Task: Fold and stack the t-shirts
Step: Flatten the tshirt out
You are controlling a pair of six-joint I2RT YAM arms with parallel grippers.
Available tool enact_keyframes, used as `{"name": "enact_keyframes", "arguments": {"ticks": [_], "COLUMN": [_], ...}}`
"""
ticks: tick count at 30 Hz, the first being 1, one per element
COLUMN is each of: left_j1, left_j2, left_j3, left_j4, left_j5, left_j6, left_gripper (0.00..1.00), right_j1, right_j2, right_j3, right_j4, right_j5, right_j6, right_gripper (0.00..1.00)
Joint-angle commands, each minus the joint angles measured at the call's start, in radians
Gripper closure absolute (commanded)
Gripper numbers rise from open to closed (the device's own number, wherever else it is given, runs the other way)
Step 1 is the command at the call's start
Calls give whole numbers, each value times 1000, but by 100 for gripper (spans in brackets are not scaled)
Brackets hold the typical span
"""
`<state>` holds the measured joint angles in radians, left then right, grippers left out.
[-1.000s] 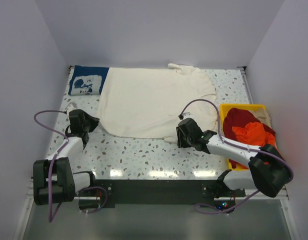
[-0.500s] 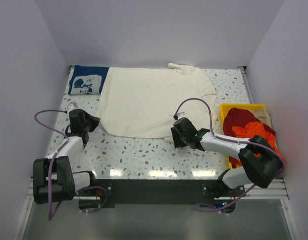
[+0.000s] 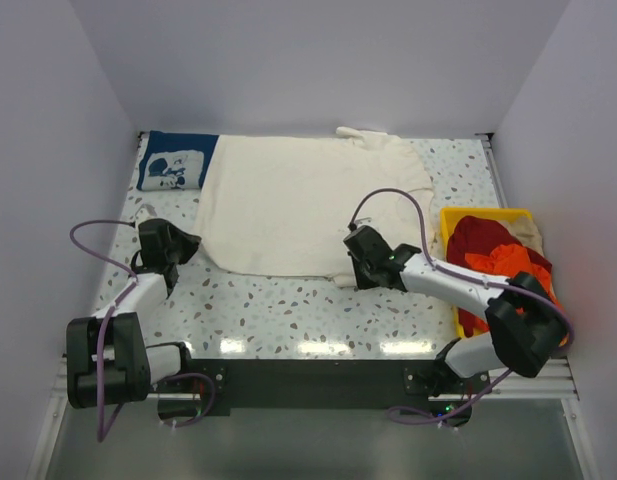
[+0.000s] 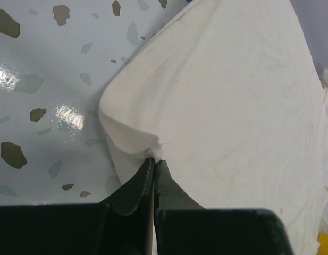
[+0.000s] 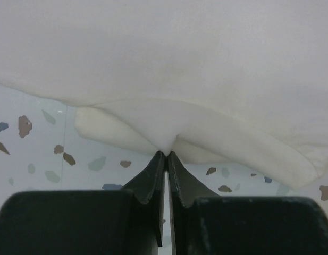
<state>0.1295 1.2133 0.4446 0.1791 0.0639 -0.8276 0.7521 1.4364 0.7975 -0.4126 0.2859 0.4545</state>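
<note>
Pinching the cream shirt (image 3: pixel 298 200) by its near edge: left gripper (image 4: pixel 154 160) was clamped on the left corner, right gripper (image 5: pixel 166 155) on the right. The shirt lay flat on the table (image 3: pixel 288 310), extending away from both, so the fold likely went far-side.

No words, numbers, brands or labels can be read in any view. A white print is carried on the navy blue t-shirt (image 3: pixel 174 165), which is laid just to the left of the cream t-shirt (image 3: pixel 308 205). The print is seen only as a pale, blotchy figure, and no letters can be made out in it.
</note>
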Motion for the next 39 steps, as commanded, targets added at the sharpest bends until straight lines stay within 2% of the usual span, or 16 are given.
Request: {"name": "enact_keyframes", "arguments": {"ticks": [1,7,10,12,14,16,17,23,25,29,32,39], "left_j1": [-4,-4,-4,-4,-4,-4,-4,-4,-4,-4,-4,-4], "left_j2": [-24,-34,-31,-29,-29,-35,-38,-93,-103,-98,-92,-97], "left_j3": [0,5,5,6,8,11,13,8,5,0,-6,-9], "left_j4": [42,33,34,36,36,28,16,-12,-12,0,10,8], "left_j5": [2,4,4,2,2,1,-7,-41,-44,-33,-26,-21], "left_j6": [1,-10,-13,-15,-16,-18,-18,-13,-15,-21,-21,-18], "left_gripper": [100,100,100,100,100,100,100,100,100,100,100,100], "right_j1": [4,3,3,1,3,1,-2,-62,-106,-288,-350,-355], "right_j2": [-94,-140,-131,-96,-68,-73,-85,-269,-329,-451,-441,-432], "right_j3": [83,190,235,255,275,258,246,66,-28,-173,-222,-335], "right_j4": [-196,-379,-413,-417,-414,-391,-384,-376,-345,-243,-169,-17], "right_j5": [-25,-123,-128,-117,-110,-74,-58,48,27,-85,-125,-136], "right_j6": [27,13,1,-2,9,47,64,242,301,343,372,515], "right_gripper": [94,95,93,82,65,54,46,47,47,48,48,48]}}
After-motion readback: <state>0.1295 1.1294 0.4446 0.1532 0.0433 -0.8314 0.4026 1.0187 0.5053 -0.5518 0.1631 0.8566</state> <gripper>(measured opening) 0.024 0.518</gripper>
